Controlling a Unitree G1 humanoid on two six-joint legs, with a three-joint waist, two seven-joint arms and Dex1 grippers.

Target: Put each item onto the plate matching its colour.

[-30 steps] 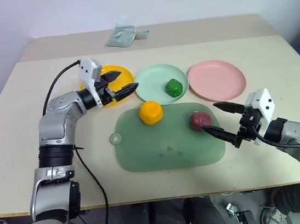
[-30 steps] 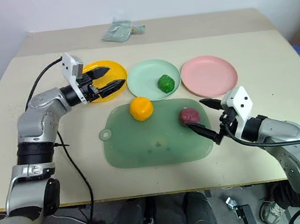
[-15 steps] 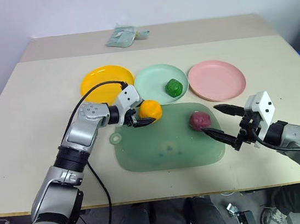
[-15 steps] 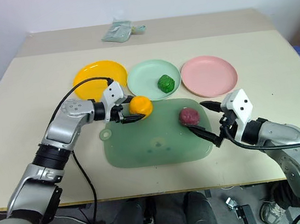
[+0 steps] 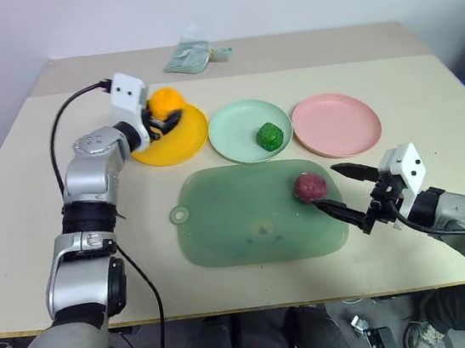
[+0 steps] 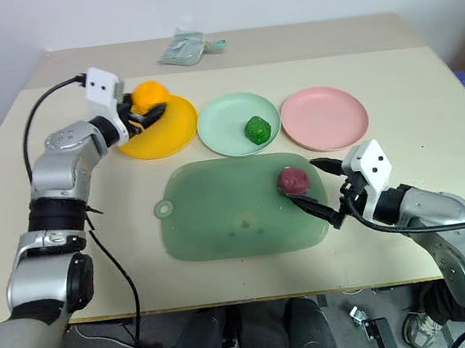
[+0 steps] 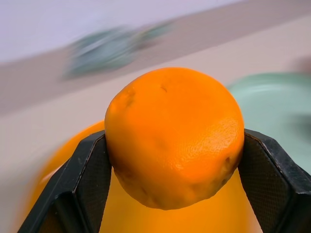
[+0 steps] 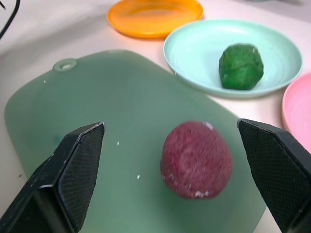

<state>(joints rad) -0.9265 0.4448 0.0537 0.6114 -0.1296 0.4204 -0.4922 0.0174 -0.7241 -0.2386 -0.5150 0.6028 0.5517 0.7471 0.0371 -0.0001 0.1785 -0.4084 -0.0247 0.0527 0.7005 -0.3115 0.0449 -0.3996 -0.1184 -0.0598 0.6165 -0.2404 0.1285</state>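
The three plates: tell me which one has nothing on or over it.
The pink plate, on the robot's right, is bare. The mint green plate holds the dark green item, and the left gripper holds the orange item over the yellow plate.

1. We are seeing the orange item (image 7: 175, 136) hiding much of the yellow plate (image 7: 63, 155) beneath it.
2. We are finding the crumpled packet (image 7: 107, 48) beyond the yellow plate blurred past identifying.
3. We are losing the mint green plate (image 8: 296, 109) at the frame's edge.
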